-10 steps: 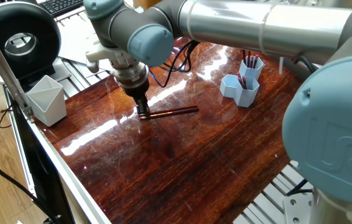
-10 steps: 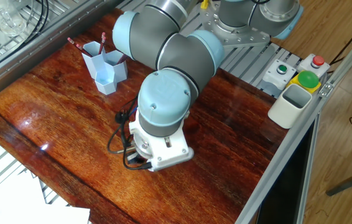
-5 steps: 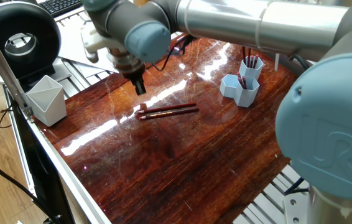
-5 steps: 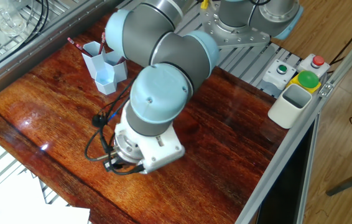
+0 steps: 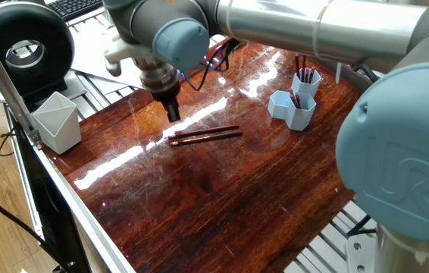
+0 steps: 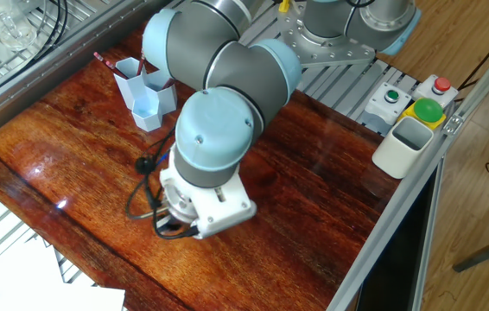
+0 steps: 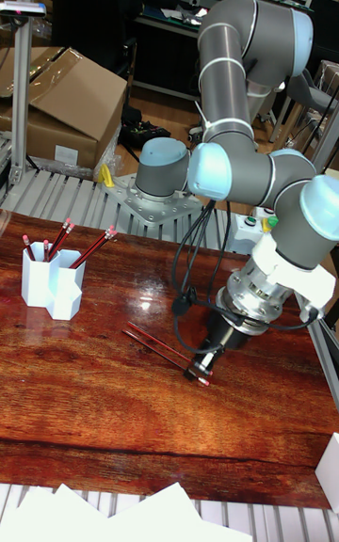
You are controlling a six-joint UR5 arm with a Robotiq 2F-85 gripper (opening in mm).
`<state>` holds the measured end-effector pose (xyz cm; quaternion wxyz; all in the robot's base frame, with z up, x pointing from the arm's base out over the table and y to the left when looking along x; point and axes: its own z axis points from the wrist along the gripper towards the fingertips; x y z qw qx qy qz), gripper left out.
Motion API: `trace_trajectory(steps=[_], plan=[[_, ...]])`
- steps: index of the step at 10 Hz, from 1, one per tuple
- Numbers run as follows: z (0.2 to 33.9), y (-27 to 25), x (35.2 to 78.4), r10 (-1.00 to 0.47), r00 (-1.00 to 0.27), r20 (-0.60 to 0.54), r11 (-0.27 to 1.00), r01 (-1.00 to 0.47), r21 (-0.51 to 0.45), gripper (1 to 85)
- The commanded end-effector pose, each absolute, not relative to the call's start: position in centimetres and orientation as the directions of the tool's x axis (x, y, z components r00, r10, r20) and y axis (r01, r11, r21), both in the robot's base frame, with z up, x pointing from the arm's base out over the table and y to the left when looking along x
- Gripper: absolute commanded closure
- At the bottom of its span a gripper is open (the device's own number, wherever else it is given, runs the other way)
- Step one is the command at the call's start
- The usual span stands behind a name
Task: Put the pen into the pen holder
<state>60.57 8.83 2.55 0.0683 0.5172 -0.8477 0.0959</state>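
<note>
Clearly the pen [image 5: 203,136] lies flat on the glossy wooden surface [image 5: 222,197], well apart from the pen holder [image 5: 296,100]. It looks light, stiff and thin, apt to roll, so I would pinch it near mid-length. The claw [image 5: 173,114] hangs just above its capped end, holding nothing; how far it gapes I cannot tell. Two pens lie loose; several stand in the holder. One grey-white cup [image 5: 55,121] stands near the edge.

The counter [image 5: 199,197] is glossy reddish-brown wood grain. The pen [image 5: 205,135] is dark red, the pen holder [image 5: 294,106] light blue. The cup [image 5: 57,121] is pale grey-white, the pincer [image 5: 173,114] black.
</note>
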Motion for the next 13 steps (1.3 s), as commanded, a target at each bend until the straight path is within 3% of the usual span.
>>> trace_trajectory(steps=[1, 3, 8, 9, 10, 13], plan=[[3.3, 7.8, 57.9, -0.802, -0.504, 0.321, 0.514, -0.856, -0.059, 75.0], [4.1, 9.4, 58.1, -0.784, -0.511, 0.353, 0.531, -0.846, -0.046, 60.0], [5.0, 10.0, 60.6, -0.768, -0.461, 0.444, 0.472, -0.876, -0.094, 45.3], [4.9, 9.7, 60.8, -0.775, -0.44, 0.454, 0.458, -0.886, -0.078, 40.7], [5.2, 7.9, 61.2, -0.778, -0.393, 0.49, 0.418, -0.906, -0.062, 30.0], [3.6, 7.4, 60.0, -0.779, -0.41, 0.474, 0.451, -0.892, -0.029, 23.3]])
